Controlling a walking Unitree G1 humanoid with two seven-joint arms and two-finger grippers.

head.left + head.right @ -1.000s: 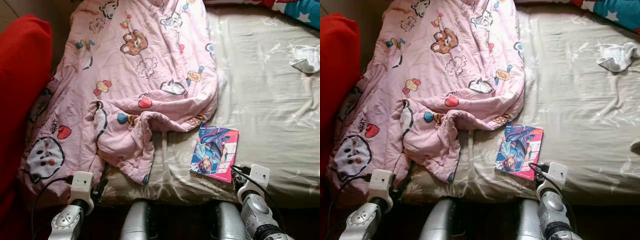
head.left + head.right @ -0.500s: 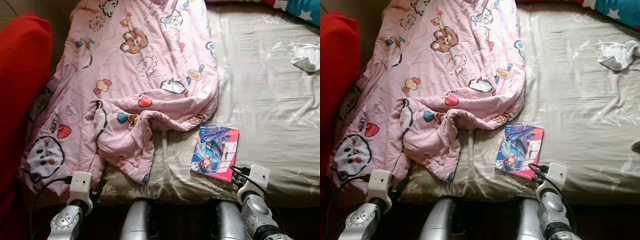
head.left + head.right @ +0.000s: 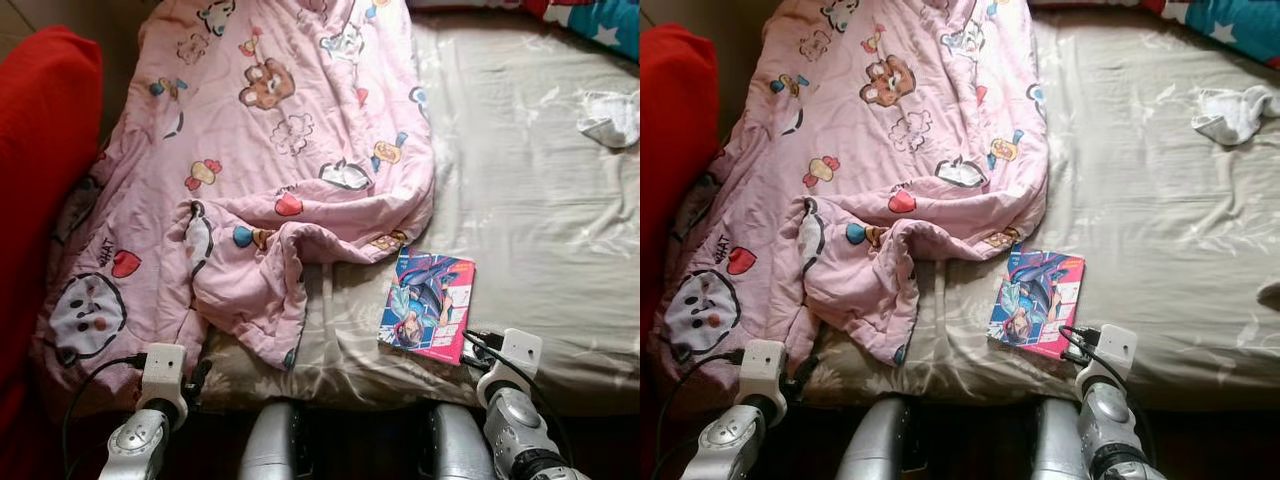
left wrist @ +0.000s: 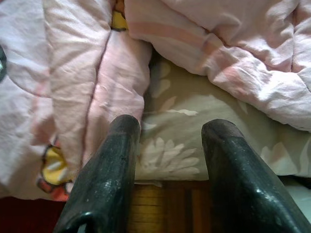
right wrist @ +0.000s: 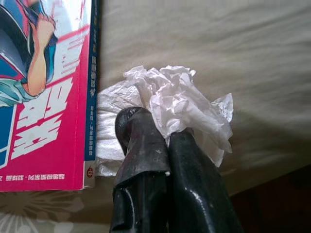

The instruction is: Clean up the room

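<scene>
At the near edge of the bed, my right gripper pinched a crumpled white tissue just beside the pink-covered comic book on the beige sheet. My left gripper hung with fingers apart at the mattress edge, by the rumpled pink cartoon blanket. A white cloth lay well apart.
</scene>
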